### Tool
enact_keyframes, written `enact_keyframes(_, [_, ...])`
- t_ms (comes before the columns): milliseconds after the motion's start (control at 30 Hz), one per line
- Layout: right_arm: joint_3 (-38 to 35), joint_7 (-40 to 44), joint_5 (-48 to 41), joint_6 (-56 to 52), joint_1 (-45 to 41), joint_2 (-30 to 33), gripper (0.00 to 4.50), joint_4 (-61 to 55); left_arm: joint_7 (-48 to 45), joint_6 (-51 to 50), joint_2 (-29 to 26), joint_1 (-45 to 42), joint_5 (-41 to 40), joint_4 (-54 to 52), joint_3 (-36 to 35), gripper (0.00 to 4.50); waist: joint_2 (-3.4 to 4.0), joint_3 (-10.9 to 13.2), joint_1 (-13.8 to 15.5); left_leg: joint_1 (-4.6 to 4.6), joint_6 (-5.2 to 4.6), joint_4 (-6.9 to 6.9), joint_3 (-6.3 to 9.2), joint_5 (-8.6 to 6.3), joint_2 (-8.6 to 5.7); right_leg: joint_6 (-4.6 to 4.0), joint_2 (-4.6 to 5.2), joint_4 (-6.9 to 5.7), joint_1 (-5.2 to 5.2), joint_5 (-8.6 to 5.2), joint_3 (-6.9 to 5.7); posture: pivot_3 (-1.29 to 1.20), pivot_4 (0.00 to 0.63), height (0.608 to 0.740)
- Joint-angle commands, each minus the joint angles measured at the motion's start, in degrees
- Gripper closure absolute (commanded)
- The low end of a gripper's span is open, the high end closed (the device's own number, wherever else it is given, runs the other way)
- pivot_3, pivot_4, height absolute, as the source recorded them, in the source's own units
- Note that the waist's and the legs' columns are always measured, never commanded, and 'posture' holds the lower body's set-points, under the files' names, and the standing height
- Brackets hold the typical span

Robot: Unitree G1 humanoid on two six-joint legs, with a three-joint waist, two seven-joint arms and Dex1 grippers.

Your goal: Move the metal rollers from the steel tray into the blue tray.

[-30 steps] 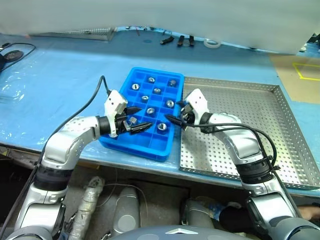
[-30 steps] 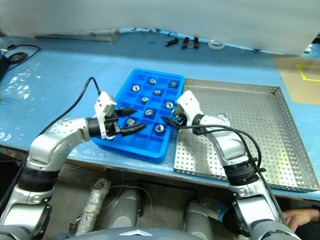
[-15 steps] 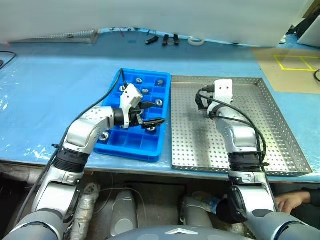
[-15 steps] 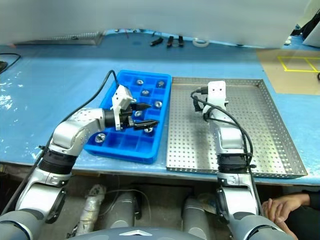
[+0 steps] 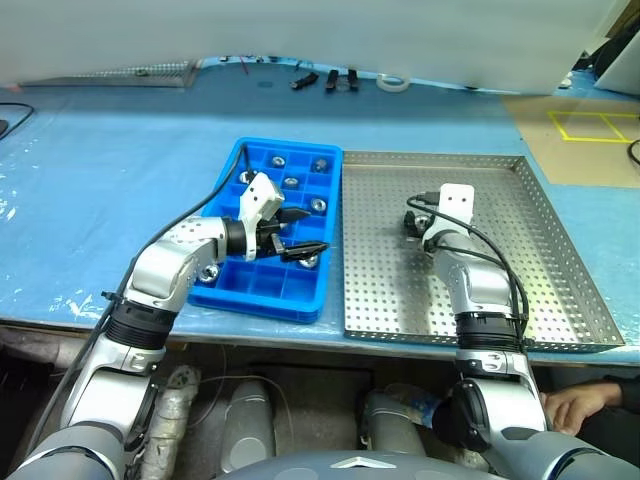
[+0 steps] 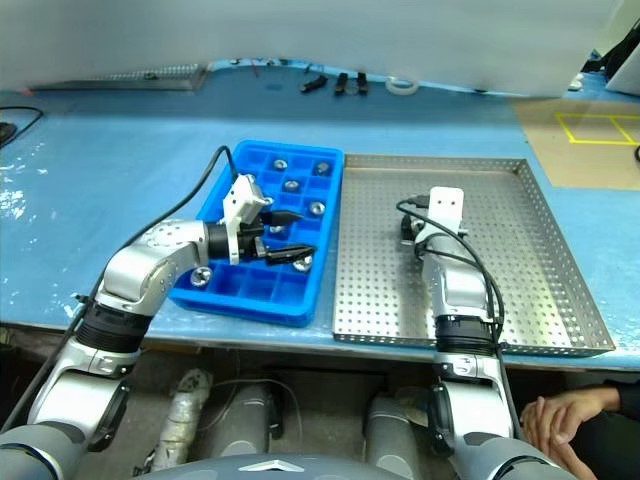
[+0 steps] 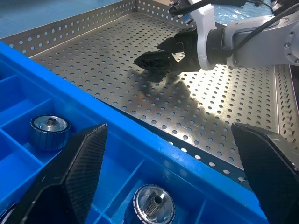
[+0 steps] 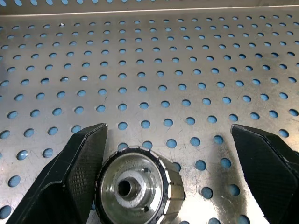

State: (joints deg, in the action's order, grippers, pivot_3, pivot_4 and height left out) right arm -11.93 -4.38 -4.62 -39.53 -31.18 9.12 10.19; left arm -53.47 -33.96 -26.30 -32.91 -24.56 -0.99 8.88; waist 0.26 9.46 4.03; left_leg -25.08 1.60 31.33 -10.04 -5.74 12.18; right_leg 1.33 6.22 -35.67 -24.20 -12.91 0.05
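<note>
A metal roller (image 8: 135,186) lay on the steel tray (image 5: 560,280) between the right gripper's (image 8: 173,186) spread fingers; the left gripper (image 5: 300,232) hung open and empty over the blue tray (image 5: 262,292).

so the right gripper (image 8: 168,172) swung off the bright blue compartment tray (image 5: 262,290) and now sits low over the perforated steel tray (image 5: 540,290), fingers straddling a shiny metal roller (image 8: 135,189).

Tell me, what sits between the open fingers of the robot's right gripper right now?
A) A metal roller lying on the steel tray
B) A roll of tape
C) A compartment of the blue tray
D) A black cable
A: the right wrist view shows a metal roller on the perforated steel tray, between the right gripper's spread fingers.
</note>
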Motion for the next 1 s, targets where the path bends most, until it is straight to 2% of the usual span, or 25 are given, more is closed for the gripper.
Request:
enact_keyframes(33, [0.7,0.6,-0.8,-1.1,0.0,-0.6,0.04,-3.6,-0.2,0.4,-0.4,-0.2,-0.3,-1.9,-1.2,0.0,0.0,0.0,0.0,0.0,0.01,0.0,0.0,0.0,0.0,0.0,0.0,0.0,0.0,0.0,0.0,-0.04,0.15,0.74])
enact_keyframes(167, [0.3,0.5,-0.8,-1.5,0.2,-0.8,0.04,-3.9,-0.3,0.6,-0.4,-0.4,-0.1,-1.5,-1.1,0.0,0.0,0.0,0.0,-0.01,0.01,0.0,0.0,0.0,0.0,0.0,0.0,0.0,0.0,0.0,0.0,-0.05,0.15,0.74])
enact_keyframes(200, [0.2,0.5,-0.8,-1.6,0.3,-0.8,0.21,-4.1,-0.4,0.6,-0.4,-0.4,-0.2,-1.5,-1.1,0.0,0.0,0.0,0.0,-0.01,0.01,0.0,0.0,0.0,-0.01,0.0,0.0,0.0,0.0,0.0,0.0,-0.05,0.15,0.74])
enact_keyframes(267, [-0.1,0.5,-1.0,-1.8,0.3,-0.8,0.65,-4.2,-0.5,0.6,-0.4,-0.4,-0.2,-1.5,-1.1,0.0,0.0,0.0,0.0,-0.01,0.01,0.0,0.0,0.01,0.0,0.0,0.0,0.0,0.0,0.0,0.0,-0.05,0.15,0.74])
enact_keyframes(467, [-0.2,0.8,-1.3,-2.5,0.4,-0.9,2.64,-5.4,-1.0,0.6,-0.6,-0.4,-0.2,-1.5,-0.9,0.0,0.0,0.0,0.0,0.0,0.01,0.0,0.0,0.01,0.0,0.0,0.0,-0.01,0.0,0.0,0.0,-0.05,0.15,0.74])
enact_keyframes(800, [1.3,2.6,-2.3,-3.2,-0.8,-0.6,2.68,-8.0,-1.4,1.2,-0.9,-0.7,0.2,-1.2,-1.5,0.0,0.0,0.0,0.0,0.0,0.01,0.0,0.0,0.01,0.0,0.0,0.0,0.0,0.0,0.0,0.0,-0.04,0.15,0.74])
enact_keyframes(1000, [3.7,10.0,-4.7,-2.8,-4.9,1.6,2.68,-9.6,-0.6,1.5,-2.1,0.3,-0.2,-3.5,-3.6,0.0,0.0,0.0,0.0,0.0,0.01,0.0,0.0,0.01,0.01,0.0,0.0,-0.01,-0.01,0.0,0.0,0.02,0.15,0.74])
